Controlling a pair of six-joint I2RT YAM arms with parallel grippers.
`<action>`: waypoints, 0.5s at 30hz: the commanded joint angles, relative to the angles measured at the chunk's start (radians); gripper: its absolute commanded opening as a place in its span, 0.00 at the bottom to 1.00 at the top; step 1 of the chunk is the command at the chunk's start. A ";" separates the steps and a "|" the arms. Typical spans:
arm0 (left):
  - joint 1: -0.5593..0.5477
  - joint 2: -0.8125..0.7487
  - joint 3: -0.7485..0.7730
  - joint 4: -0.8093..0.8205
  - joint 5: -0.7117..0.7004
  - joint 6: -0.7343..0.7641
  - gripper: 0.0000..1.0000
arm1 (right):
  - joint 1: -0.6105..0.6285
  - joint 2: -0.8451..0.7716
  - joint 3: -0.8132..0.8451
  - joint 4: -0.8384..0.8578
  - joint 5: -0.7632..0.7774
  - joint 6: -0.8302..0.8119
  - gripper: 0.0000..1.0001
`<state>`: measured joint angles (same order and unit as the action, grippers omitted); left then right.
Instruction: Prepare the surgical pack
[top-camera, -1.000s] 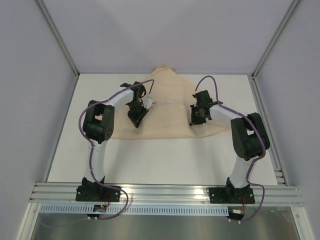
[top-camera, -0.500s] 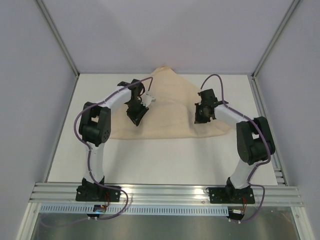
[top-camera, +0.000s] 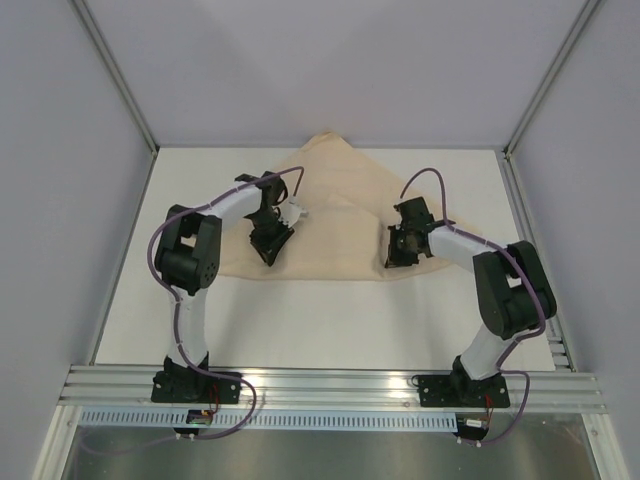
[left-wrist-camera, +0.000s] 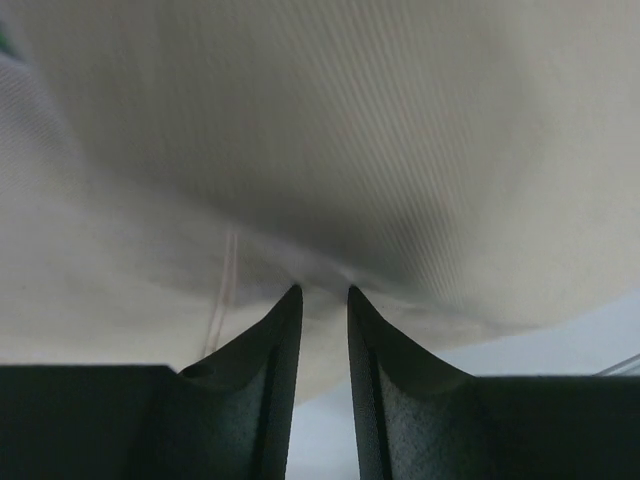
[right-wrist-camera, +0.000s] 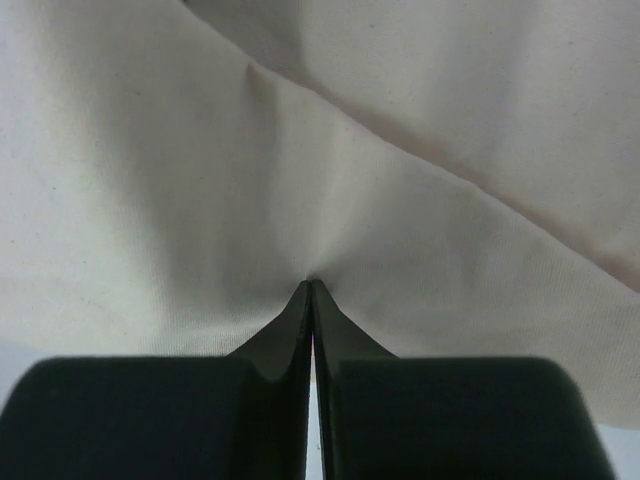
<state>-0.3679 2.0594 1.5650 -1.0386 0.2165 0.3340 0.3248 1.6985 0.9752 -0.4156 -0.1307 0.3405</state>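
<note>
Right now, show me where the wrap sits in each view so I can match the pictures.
Top external: the wrap lies across the far middle of the table.
Left wrist: the wrap fills most of the picture, above the fingers.
Right wrist: the wrap fills nearly the whole picture, pinched at the fingertips.
Shared landmark: the wrap's near edge against the white table, low in every view.

So the right gripper (right-wrist-camera: 311, 290) is pinched tight on the tan cloth (right-wrist-camera: 180, 170) — fabric puckers right at the tips, long fold running diagonally above.
</note>
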 joint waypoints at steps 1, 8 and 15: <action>0.000 0.048 -0.002 0.029 -0.029 -0.020 0.34 | -0.027 0.036 -0.044 0.096 -0.030 0.060 0.01; 0.000 0.019 0.001 0.037 -0.068 0.003 0.34 | -0.036 -0.025 0.026 0.031 0.006 0.026 0.01; 0.006 -0.051 0.104 -0.017 -0.043 0.008 0.35 | -0.035 -0.073 0.164 -0.012 -0.007 -0.017 0.09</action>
<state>-0.3695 2.0903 1.5959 -1.0428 0.1654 0.3317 0.2920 1.6688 1.0458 -0.4362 -0.1467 0.3573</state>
